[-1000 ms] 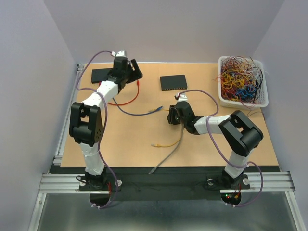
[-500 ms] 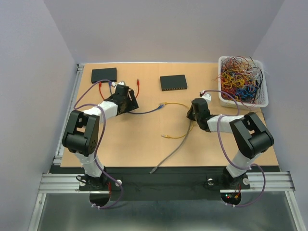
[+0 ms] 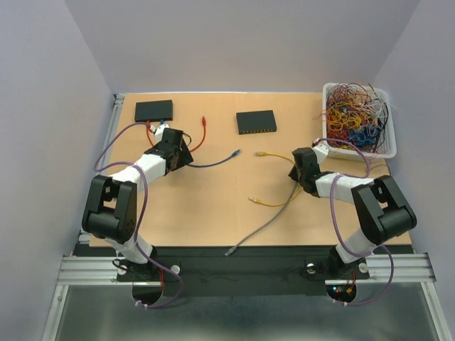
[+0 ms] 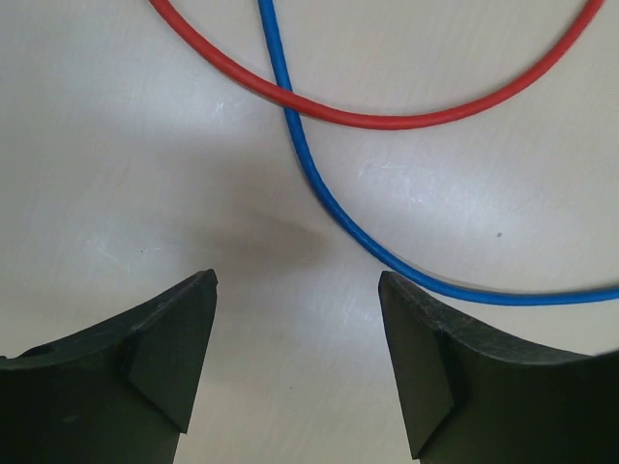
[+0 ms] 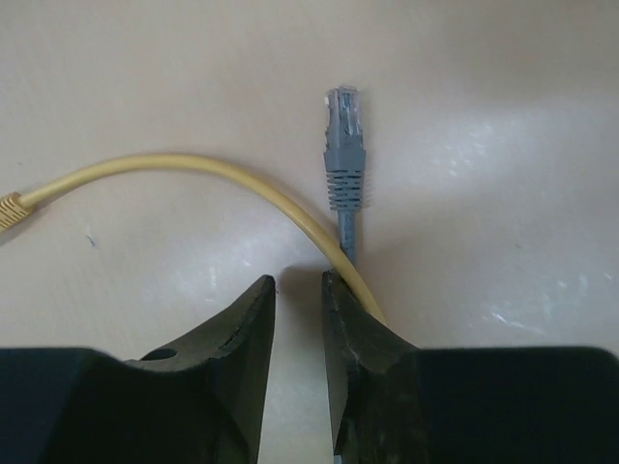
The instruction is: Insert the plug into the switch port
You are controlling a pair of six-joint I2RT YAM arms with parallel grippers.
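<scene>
Where the right gripper [image 5: 298,282] hangs low over the tan table [image 3: 199,213], its jaws stand narrow, with only bare tabletop showing in the slit between them; nothing is gripped. Grey plug [image 5: 344,145] lies flat just beyond the fingertips, its clear tip pointing away from the gripper, its cord running back under one finger. Yellow cable [image 5: 193,166] curves in front of the jaws and crosses the cord beside that same finger. From above, the plug is hidden by the wrist; the grey cable [image 3: 263,224] trails from there toward the near edge. Black switch [image 3: 256,122] sits at the far middle of the table, well apart from the plug. Left gripper [image 4: 295,280], jaws wide and holding nothing, hovers near a red cable [image 4: 387,118] and a blue cable [image 4: 321,184] that cross one another. Second switch [image 3: 154,109] lies at the far left corner; a white basket [image 3: 325,128] of tangled wires stands at the far right
</scene>
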